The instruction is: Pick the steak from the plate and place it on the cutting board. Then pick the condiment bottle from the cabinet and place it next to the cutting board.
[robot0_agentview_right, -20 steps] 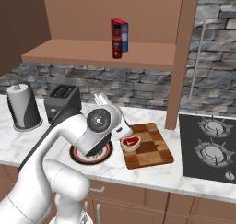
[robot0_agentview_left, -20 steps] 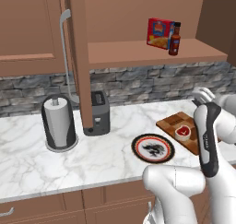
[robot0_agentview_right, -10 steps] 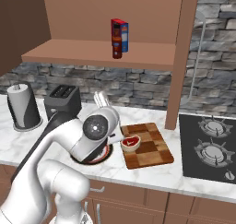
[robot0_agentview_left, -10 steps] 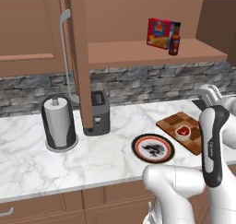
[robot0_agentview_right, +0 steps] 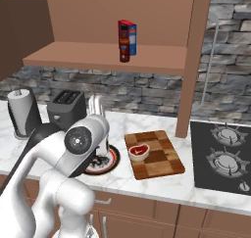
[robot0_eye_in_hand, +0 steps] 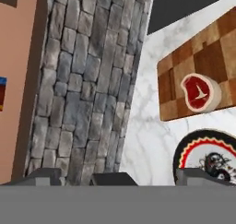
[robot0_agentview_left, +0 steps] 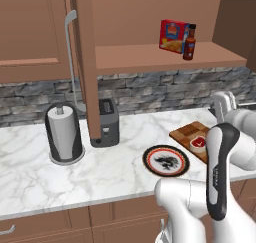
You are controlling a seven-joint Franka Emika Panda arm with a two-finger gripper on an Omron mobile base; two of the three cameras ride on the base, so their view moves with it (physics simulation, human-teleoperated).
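Counter scene, three views. We see the steak [robot0_agentview_right: 138, 152] lying on the cutting board [robot0_agentview_right: 162, 161], near the board's corner closest to the plate [robot0_agentview_right: 112, 161]; in the hand view the steak [robot0_eye_in_hand: 199, 92] sits on the checkered blocks, apart from the plate rim [robot0_eye_in_hand: 184, 156]. The plate [robot0_agentview_left: 166, 160] rests bare on the marble counter [robot0_agentview_left: 115, 162], just beside the board [robot0_agentview_left: 186, 134], not touching it as far as we can tell.

The gripper [robot0_agentview_right: 97, 105] is raised above the counter w/ its fingers [robot0_agentview_left: 223, 103] pointing forward toward the backsplash; jaws spread wide, nothing between them.

The condiment bottle [robot0_agentview_left: 189, 42] stands upright on the cabinet shelf, touching or just beside a red and yellow box [robot0_agentview_left: 173, 36]; in the right base view the bottle [robot0_agentview_right: 124, 45] stands in front of the box [robot0_agentview_right: 131, 37].

Also on the counter: paper towel roll [robot0_agentview_left: 63, 138], toaster [robot0_agentview_left: 107, 122]. A stove [robot0_agentview_right: 224, 156] lies beyond the board.
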